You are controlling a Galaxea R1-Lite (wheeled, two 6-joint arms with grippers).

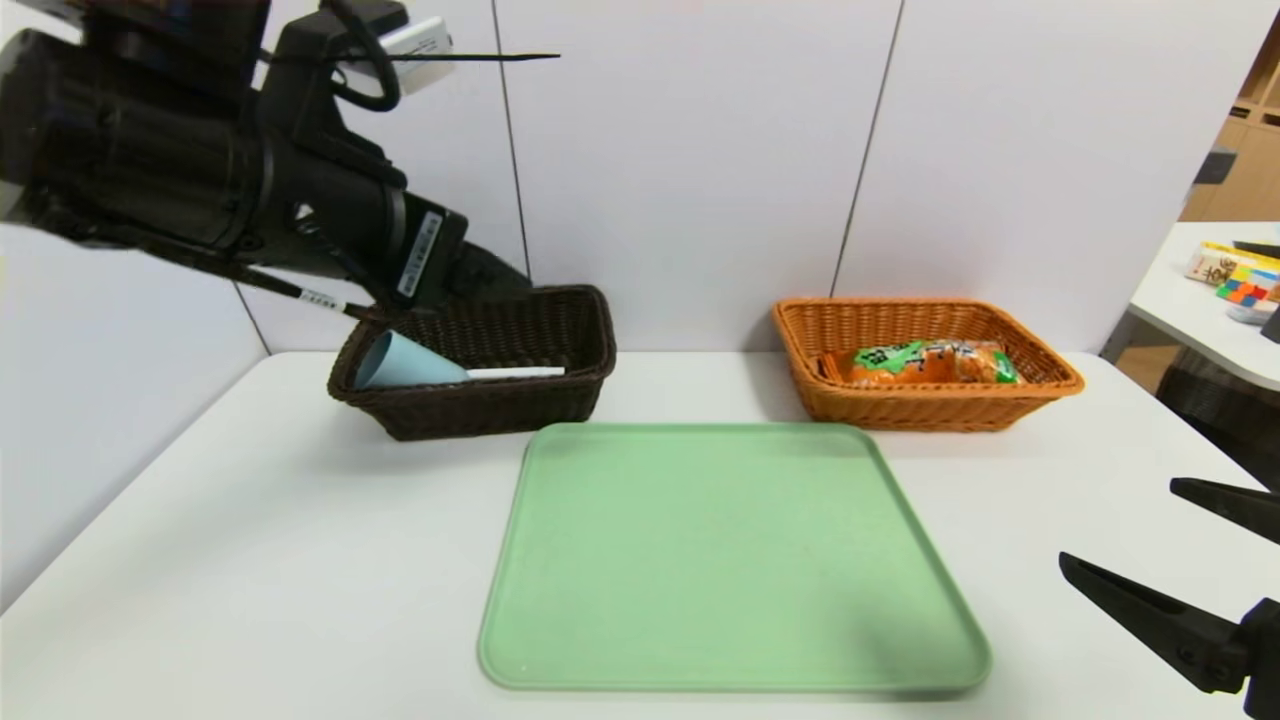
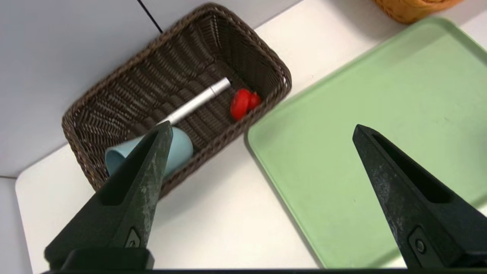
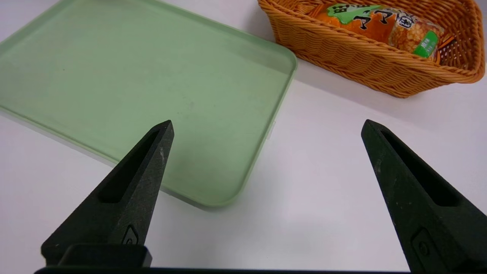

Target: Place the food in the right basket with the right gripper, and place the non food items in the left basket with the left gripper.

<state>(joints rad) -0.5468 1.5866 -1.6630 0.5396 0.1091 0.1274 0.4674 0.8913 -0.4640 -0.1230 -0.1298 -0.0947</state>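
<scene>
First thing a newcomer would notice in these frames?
The big green tray lies bare at the middle of the white table. Behind it, the dark basket on the left holds a blue cup, a white pen and a red item; the orange basket on the right holds a snack packet. The left gripper hangs open above the dark basket.

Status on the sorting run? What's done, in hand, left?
Done: snack packet lies in the orange basket; blue cup, silver pen and a red item lie in the dark basket. In hand: nothing; left gripper open above the dark basket, right gripper open, parked near the table's edge. Left: nothing visible on the green tray.
</scene>
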